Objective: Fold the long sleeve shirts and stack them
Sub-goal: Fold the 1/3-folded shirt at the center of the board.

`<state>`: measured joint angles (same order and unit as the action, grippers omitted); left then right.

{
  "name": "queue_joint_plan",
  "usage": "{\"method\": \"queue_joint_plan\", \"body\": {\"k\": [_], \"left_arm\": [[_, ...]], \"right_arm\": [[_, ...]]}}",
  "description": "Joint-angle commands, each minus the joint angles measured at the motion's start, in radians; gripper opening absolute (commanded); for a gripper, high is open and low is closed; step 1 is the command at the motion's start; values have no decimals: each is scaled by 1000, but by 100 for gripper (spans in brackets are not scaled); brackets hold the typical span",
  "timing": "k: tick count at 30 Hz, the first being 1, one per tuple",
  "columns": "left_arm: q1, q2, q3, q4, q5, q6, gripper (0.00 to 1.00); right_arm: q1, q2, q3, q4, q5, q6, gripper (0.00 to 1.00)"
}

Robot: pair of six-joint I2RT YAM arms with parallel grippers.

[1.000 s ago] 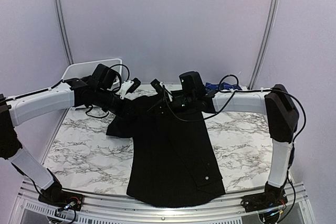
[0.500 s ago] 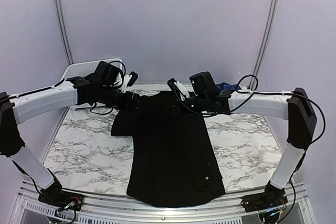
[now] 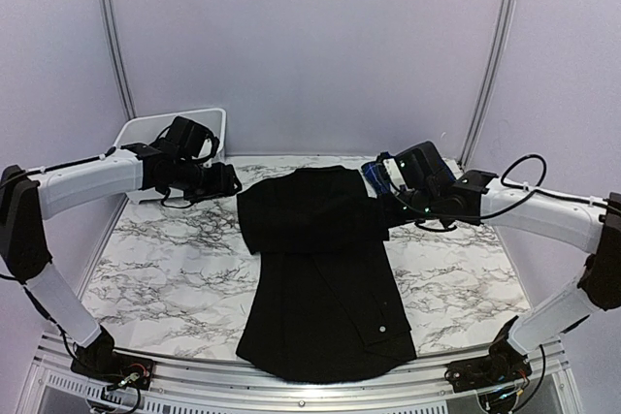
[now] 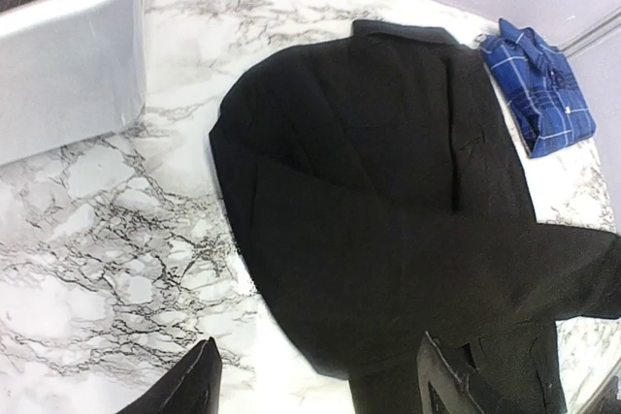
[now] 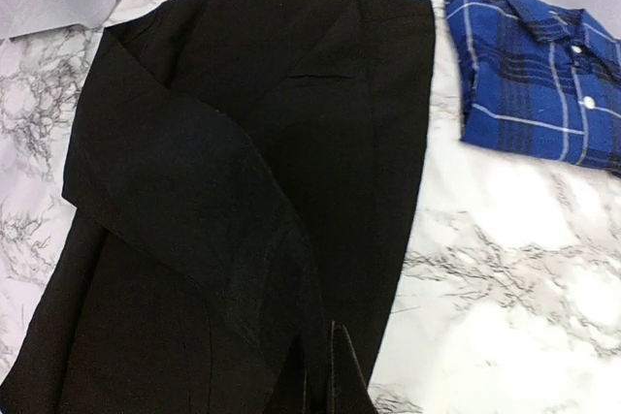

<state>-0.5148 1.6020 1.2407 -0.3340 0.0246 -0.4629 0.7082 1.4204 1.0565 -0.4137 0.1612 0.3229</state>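
Counter is carrying black shirt and blue shirt; left pincer is hanging apart, right pincer is hovering pressed together.

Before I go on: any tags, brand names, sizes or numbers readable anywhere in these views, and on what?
No readable text in any view. The black shirt shows no tag or print; the blue plaid shirt shows only its pattern and buttons; the white bin and the marble table show no markings.
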Motion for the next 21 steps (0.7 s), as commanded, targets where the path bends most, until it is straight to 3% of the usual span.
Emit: {"method": "queue_joint_plan", "body": {"k": [1,7,14,21], "left_arm": [[7,42,-7,-5,-17,-50,72],[10,56,-51,-13,-6,-87,70],[-4,22,-158,-9,78,-85,65],[-52,22,-184,3,90,-92,65]], "right_arm": [[-25,-39,97,-58,132,0,0],[-57,21,257,-103,193,-56,0],[-178,20,335,-114,233,-95,0],[-188,124,270,-95,-77,-114,0]]}}
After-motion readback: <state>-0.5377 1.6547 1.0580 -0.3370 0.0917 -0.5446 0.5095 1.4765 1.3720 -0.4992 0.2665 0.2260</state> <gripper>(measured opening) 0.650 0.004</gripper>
